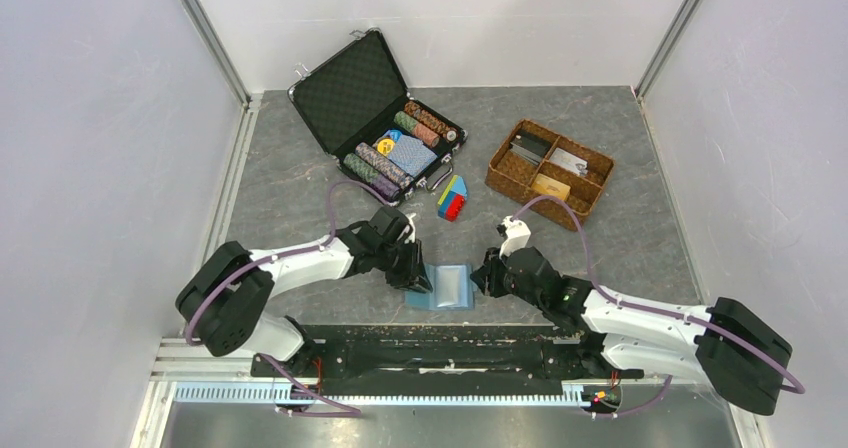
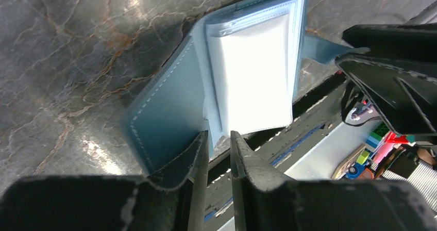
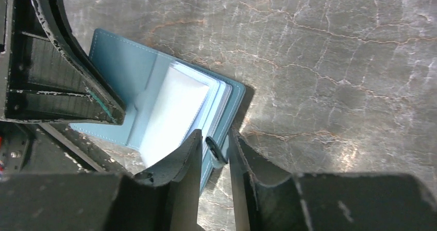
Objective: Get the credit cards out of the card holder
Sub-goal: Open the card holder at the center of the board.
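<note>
Blue card holder [image 1: 447, 288] lies between left hand [image 1: 418, 273] and right hand [image 1: 482, 280].

The card holder [image 2: 165, 107] presents a light-blue leather-like cover, matt and finely grained, with pale stitching along its edges, while its inner sleeves [image 2: 252, 76] are clear plastic film, smooth and glossy enough to glare white under the light. The table [image 3: 335, 61] is a grey stone-look surface veined in rust and white, smooth with a soft sheen. The left gripper [image 2: 219, 141] and right gripper [image 3: 214, 138] are black matt plastic, scuffed pale at the rims; the tray [image 1: 500, 176] is brown woven wicker, rough-textured.
</note>
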Available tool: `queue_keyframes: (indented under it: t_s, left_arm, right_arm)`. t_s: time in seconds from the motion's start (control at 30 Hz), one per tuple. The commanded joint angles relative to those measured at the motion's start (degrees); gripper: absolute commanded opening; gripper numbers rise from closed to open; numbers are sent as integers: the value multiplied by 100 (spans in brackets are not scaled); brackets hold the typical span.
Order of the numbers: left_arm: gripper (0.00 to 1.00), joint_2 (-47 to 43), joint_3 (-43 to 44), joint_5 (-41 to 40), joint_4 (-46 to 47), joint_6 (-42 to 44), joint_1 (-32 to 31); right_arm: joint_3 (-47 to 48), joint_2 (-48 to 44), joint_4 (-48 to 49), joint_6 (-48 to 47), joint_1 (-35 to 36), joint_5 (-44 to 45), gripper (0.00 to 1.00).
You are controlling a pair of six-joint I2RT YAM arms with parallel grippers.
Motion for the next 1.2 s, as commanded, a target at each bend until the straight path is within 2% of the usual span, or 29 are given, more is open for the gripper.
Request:
queue_keyframes:
  t_s: [0.0,0.1,0.2,0.37,0.53,0.77,0.97,1.17]
  left_arm:
    - [28,86,-196,-189,312,218,-15]
    - [28,181,-289,-191,481,189,-14]
    - [28,256,-400,-123,678,119,-20]
    - [28,290,-537,-34,911,8,-20]
    - [28,265,-696,78,1177,-174,-20]
    - [29,229,-861,163,1472,-406,-20]
    - [29,268,-911,145,1535,-463,-20]
    - [31,247,-902,191,1535,-429,-20]
  right_arm:
    - [442,-66,-439,-22,-14,171,32]
    - [708,-261,-828,26,-14,144,41]
    - [927,-473,-1009,72,-6,42,45]
    - [1141,-556,-812,197,188,-153,44]
    - [1153,-12,-301,416,492,-406,42]
    - [670,652,547,612,590,-393,44]
    - [340,1000,663,653,550,-149,46]
    - [-184,1004,1093,726,134,-476,48]
